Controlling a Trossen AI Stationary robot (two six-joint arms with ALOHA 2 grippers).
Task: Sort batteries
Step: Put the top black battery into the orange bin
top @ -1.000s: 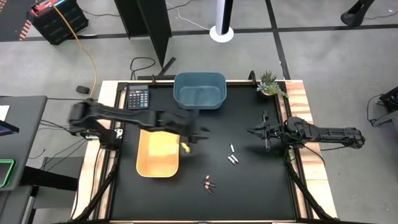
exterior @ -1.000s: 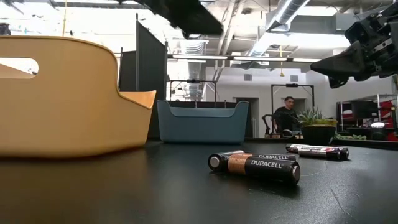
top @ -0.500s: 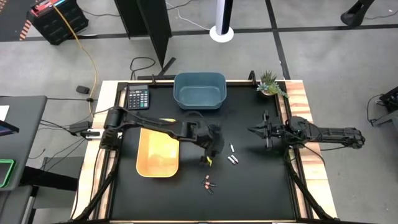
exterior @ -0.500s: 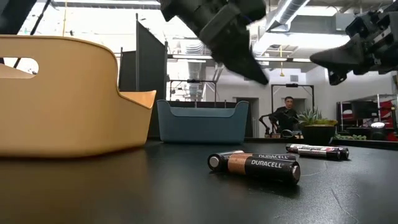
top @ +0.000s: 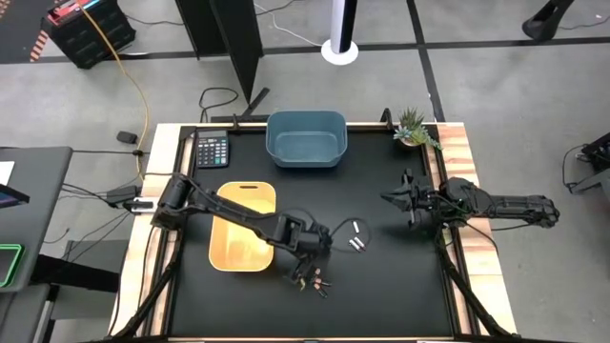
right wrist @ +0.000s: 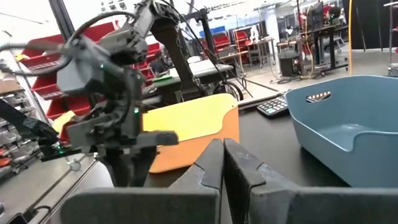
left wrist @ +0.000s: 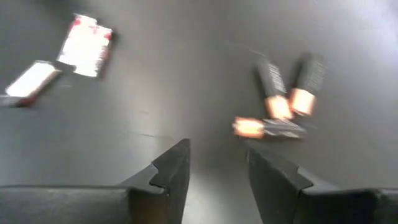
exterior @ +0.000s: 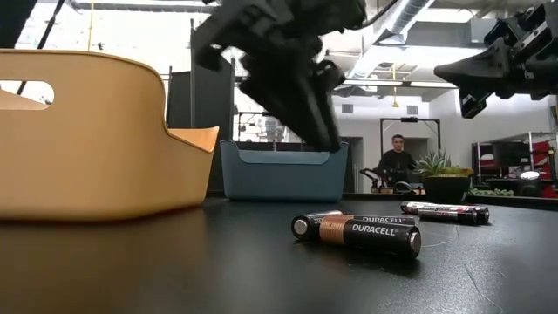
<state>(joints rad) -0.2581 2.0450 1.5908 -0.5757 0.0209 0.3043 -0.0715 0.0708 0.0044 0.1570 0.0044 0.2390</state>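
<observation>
Left hand (top: 307, 277) over copper batteries (top: 318, 282), bare tabletop (top: 391, 276) around, yellow tray (top: 242, 233) beside

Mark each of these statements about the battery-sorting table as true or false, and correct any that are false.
1. The left gripper is beside the dark copper-ended batteries. True.
2. The left gripper's fingers are clamped on a battery. False: they stand apart with nothing between them.
3. The blue bin sits at the far edge of the table, next to a calculator. True.
4. The right gripper is reaching into the yellow tray. False: it hangs at the right side of the table, far from the tray.
5. The white batteries lie inside the blue bin. False: they lie on the black table.
</observation>
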